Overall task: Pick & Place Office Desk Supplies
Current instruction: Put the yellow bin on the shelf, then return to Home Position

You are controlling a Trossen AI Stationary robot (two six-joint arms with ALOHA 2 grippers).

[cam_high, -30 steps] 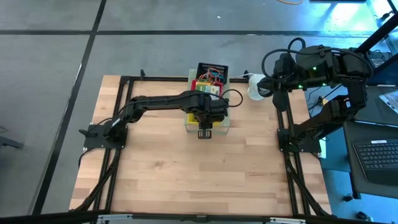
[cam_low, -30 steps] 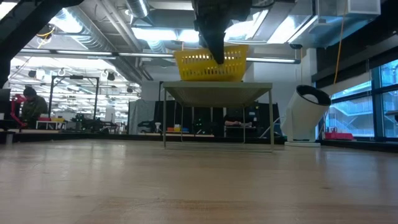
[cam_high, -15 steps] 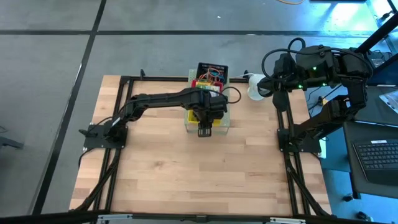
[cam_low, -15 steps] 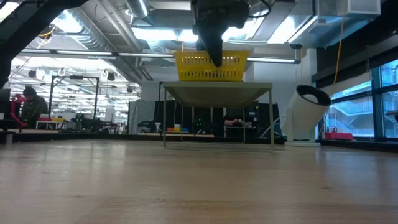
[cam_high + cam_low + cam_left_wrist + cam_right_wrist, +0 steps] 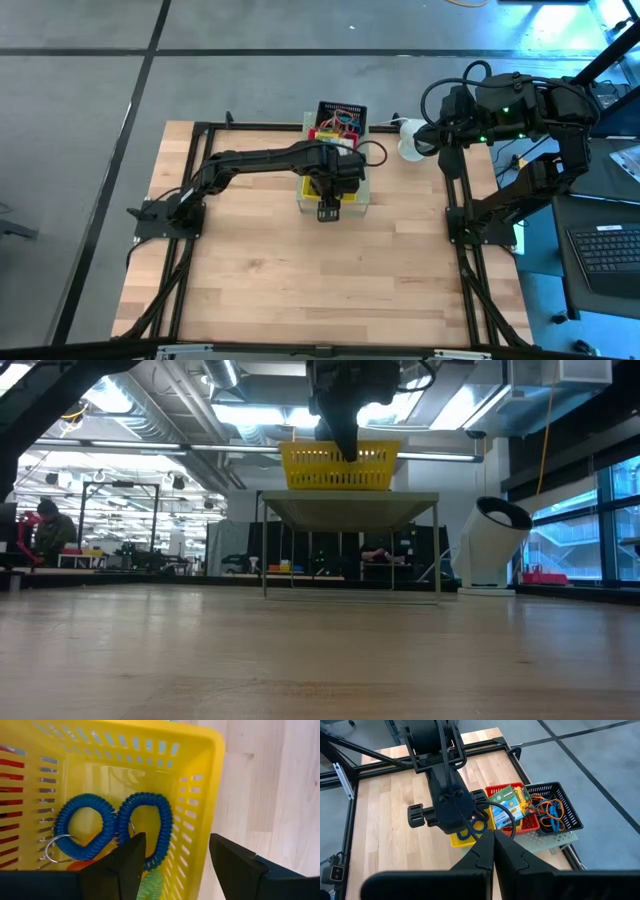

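Three small baskets stand in a row on a pale green perforated stand at the table's far middle: yellow, red and black. Two blue coil loops with key rings lie on the yellow basket's floor. Yellow-and-green card boxes fill the red basket, and orange and blue loops the black one. My left gripper hangs open above the yellow basket, pointing down, one finger over its inside and one past its wall, with nothing between them. My right gripper is shut and held high at the back right.
A white cylindrical device stands at the far right of the table by the right arm. Black frame rails run along the table's sides. Bare wood spreads in front of the baskets.
In the low view my left gripper's fingers have swung from a slant to nearly upright over the yellow basket, staying at the same spot. The yellow basket has settled from a slight tilt to level.
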